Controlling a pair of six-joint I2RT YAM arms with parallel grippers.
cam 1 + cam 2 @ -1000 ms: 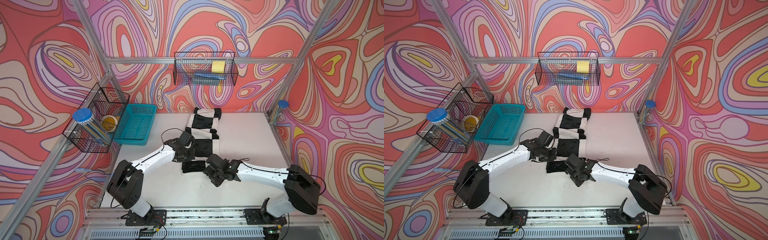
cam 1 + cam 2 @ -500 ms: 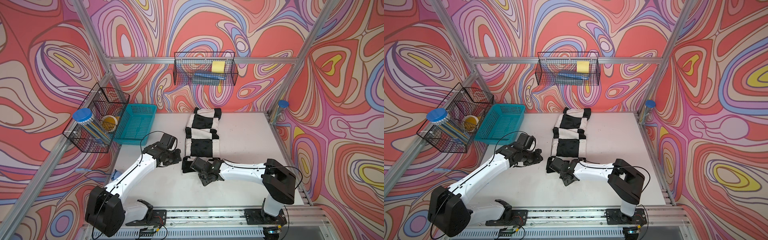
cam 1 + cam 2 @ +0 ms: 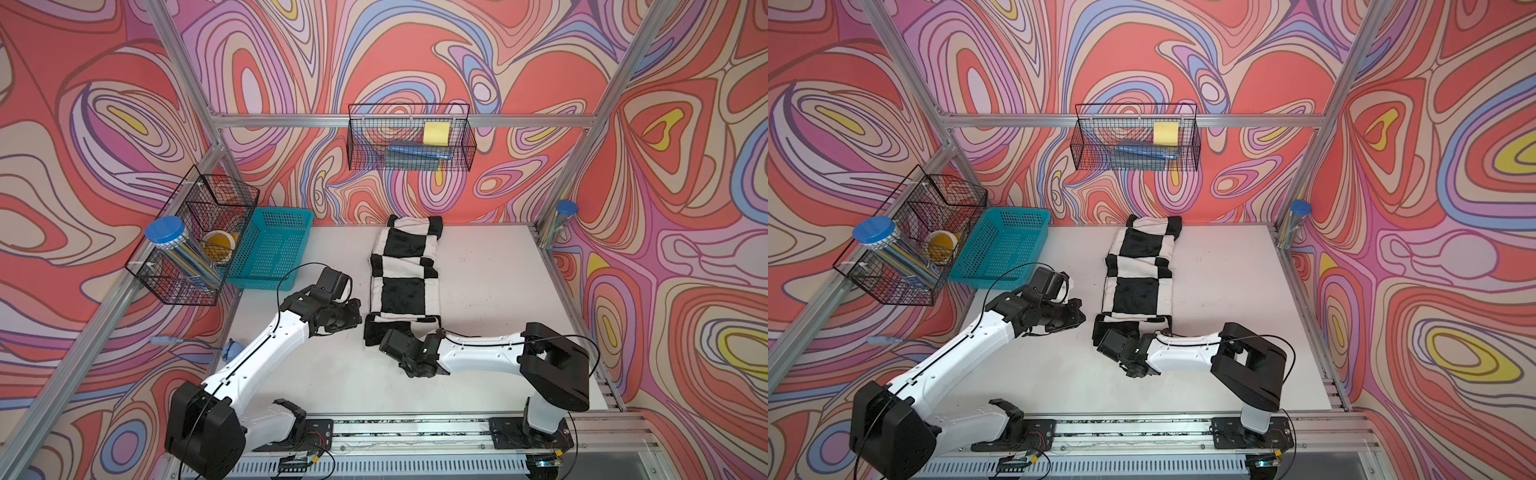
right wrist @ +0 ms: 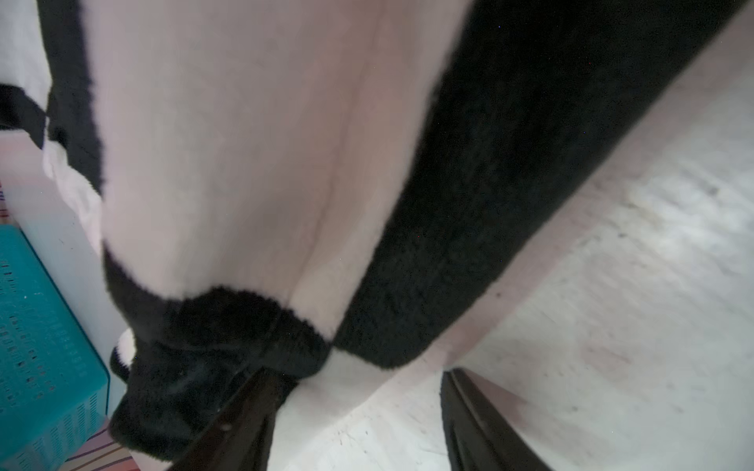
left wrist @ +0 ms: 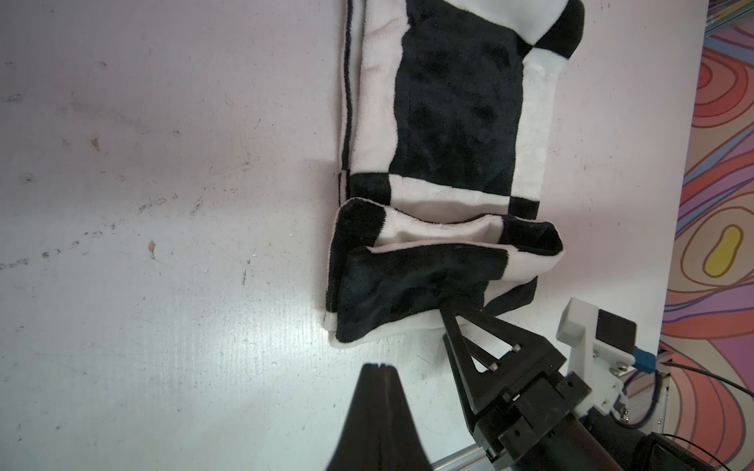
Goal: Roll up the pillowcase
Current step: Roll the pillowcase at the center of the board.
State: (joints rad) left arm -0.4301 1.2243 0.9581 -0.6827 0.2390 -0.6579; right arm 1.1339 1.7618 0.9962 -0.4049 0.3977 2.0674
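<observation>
The black and white checked pillowcase (image 3: 405, 270) (image 3: 1140, 270) lies as a long narrow strip down the middle of the table, its near end turned over into a short fold (image 5: 424, 281). My right gripper (image 3: 380, 343) (image 4: 357, 373) is at that near end, open. One finger (image 4: 245, 412) presses against the black plush fold (image 4: 212, 346), and the other stands over bare table. My left gripper (image 3: 352, 316) (image 5: 377, 367) is shut and holds nothing. It hovers just left of the strip's near part without touching it.
A teal plastic basket (image 3: 274, 249) (image 3: 1000, 249) stands at the back left of the white table (image 3: 498, 291). A wire basket (image 3: 195, 241) with a blue-lidded jar hangs on the left frame. Another wire basket (image 3: 411, 143) hangs on the back wall.
My left gripper has come off the pillowcase and drawn back to its left. My right gripper has slid left along the near fold. The fabric has hardly shifted.
</observation>
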